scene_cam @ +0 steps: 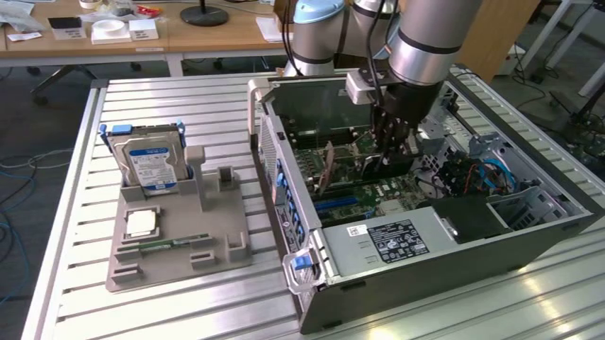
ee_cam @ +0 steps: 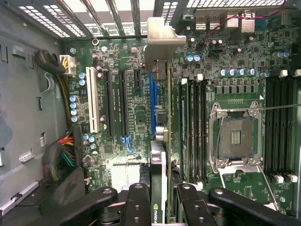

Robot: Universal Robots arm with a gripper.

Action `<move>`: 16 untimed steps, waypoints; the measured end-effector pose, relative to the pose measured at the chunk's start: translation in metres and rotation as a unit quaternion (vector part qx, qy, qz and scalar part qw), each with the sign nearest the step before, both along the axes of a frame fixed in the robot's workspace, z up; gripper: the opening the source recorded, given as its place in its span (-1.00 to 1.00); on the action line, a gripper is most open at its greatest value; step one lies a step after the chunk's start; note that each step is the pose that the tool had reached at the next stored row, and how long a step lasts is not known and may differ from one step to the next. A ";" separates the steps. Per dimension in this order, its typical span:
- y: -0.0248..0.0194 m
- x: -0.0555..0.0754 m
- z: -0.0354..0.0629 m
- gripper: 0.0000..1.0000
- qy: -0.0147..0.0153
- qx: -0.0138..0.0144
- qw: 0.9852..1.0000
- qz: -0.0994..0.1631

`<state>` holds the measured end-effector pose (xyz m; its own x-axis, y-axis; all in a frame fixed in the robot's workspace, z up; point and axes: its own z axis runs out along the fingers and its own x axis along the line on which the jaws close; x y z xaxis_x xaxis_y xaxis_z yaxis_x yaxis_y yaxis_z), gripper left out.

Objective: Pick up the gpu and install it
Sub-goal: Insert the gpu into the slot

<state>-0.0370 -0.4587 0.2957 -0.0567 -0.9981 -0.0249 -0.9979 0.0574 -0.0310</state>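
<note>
Reaching straight down into the open computer case [scene_cam: 444, 248] on the counter [scene_cam: 189, 297], the arm [scene_cam: 421, 42] holds its wrist vertical. Its jaws are clamped on the gpu [ee_cam: 160, 174], held edge-on over the motherboard [ee_cam: 127, 99] beside the blue slot [ee_cam: 152, 103], with its bracket toward the vented rear wall.
</note>
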 end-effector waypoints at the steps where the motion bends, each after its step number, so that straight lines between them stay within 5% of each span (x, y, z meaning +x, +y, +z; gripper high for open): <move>1: 0.0000 -0.001 -0.0002 -0.47 0.000 0.000 1.000 0.000; 16: -0.0007 -0.014 -0.0050 -0.47 0.000 0.000 1.000 0.000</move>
<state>-0.0509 -0.4594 0.2907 -0.0569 -0.9981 -0.0253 -0.9979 0.0577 -0.0311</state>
